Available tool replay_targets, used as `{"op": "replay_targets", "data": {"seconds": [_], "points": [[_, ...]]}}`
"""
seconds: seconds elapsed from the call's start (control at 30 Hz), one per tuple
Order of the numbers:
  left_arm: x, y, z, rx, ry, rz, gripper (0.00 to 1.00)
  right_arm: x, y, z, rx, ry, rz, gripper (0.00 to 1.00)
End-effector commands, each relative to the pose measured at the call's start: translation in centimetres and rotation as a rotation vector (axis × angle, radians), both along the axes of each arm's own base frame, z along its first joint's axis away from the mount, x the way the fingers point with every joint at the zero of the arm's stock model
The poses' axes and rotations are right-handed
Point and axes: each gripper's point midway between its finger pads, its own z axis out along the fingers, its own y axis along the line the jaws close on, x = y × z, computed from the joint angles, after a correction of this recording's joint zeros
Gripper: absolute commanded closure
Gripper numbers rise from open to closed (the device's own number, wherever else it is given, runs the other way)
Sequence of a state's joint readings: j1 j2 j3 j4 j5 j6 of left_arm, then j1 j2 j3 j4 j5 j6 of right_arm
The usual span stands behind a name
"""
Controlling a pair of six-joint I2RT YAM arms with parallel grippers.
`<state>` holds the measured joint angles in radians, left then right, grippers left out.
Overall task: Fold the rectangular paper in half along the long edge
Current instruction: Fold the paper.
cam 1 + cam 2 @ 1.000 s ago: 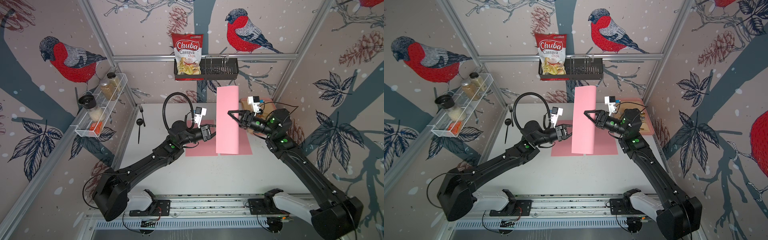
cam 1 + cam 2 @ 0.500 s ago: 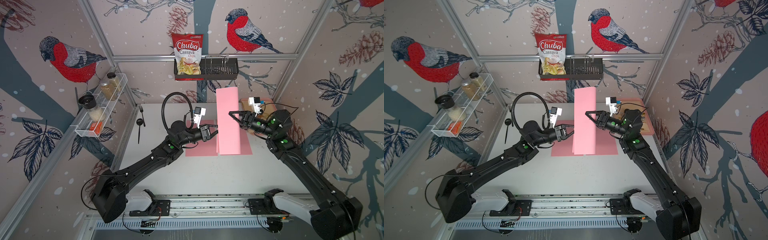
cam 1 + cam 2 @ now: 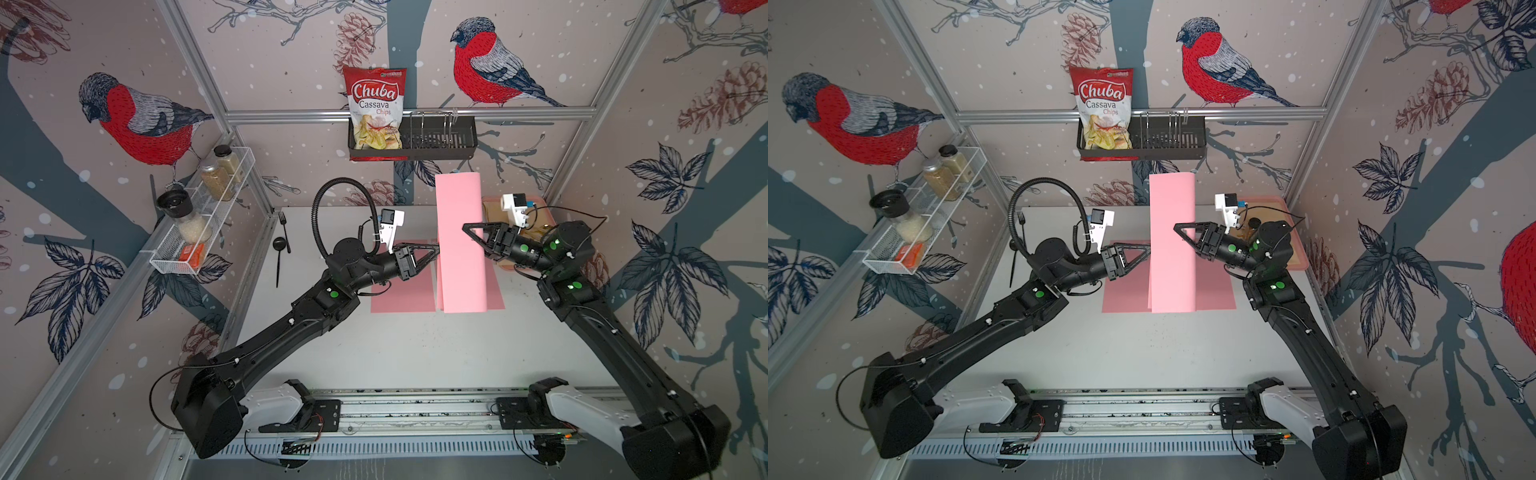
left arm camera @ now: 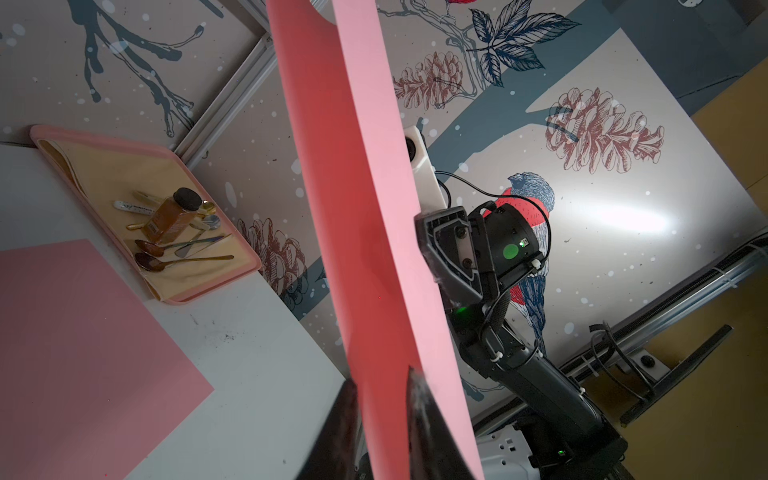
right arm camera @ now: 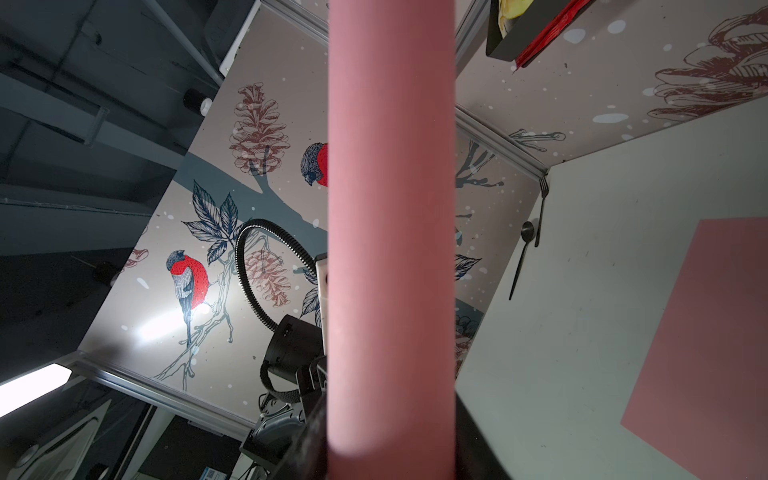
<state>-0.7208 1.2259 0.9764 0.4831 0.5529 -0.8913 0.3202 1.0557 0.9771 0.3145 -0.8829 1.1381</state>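
- The pink paper [image 3: 459,232] is doubled over lengthwise and is up in the air over the middle of the table [image 3: 395,353], between the two arms. Its long side runs from near to far.
- The fold isn't pressed flat. In the right wrist view the paper [image 5: 390,208] shows a rounded, loopy edge, and that side faces the right arm.
- The right gripper [image 3: 473,236] is clamped around that rounded edge. One dark finger [image 5: 313,432] sits against each side of the loop, so it's pinching the paper.
- The left gripper [image 3: 435,252] is at the opposite long edge, where the loose sides meet. In the left wrist view its fingertips [image 4: 417,390] sit on either side of the paper with a small gap between them. Honestly can't tell if they're actually squeezing it or just straddling it.
- Two pink sheets lie flat side by side on the table right under all this, sticking out to the left and right of the held paper.
- Far right corner has a pink tray [image 4: 216,284] holding a brown bottle [image 4: 168,218] and some spoons [image 4: 183,262].
- A black fork [image 3: 284,230] and a black spoon [image 3: 279,257] lie on the far left of the table.
- A chips bag [image 3: 376,108] sits in a black basket [image 3: 440,141] on the far wall, and a wire shelf [image 3: 174,268] with jars hangs on the left wall.
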Motion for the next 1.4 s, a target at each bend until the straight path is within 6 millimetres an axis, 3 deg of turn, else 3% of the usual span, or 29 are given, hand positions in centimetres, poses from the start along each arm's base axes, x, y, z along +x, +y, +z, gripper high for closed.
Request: {"op": "replay_targets", "data": {"seconds": [0.0,0.33,0.4,1.17,1.23,1.37], "points": [[-0.4,0.3,1.3,-0.021,-0.036,-0.003,0.77,-0.4,-0.3,1.0,0.021,-0.041,0.007,0.62],[-1.2,0.9,2.1,-0.02,-0.048,0.002,0.76,0.2,-0.9,0.3,0.015,-0.032,-0.018,0.63],[-1.4,0.9,3.3,-0.035,-0.067,-0.006,0.76,0.3,-0.9,0.2,0.017,-0.029,-0.018,0.62],[-1.6,-1.6,2.1,-0.025,-0.037,-0.076,0.76,0.0,-0.5,0.5,0.022,-0.043,-0.007,0.62],[-1.7,-1.7,2.1,-0.026,-0.036,-0.082,0.81,0.0,-0.5,0.5,0.02,-0.043,-0.004,0.62],[-1.7,-1.9,2.1,-0.029,-0.038,-0.087,1.0,-0.2,-0.4,0.5,0.011,-0.047,0.0,0.62]]}}
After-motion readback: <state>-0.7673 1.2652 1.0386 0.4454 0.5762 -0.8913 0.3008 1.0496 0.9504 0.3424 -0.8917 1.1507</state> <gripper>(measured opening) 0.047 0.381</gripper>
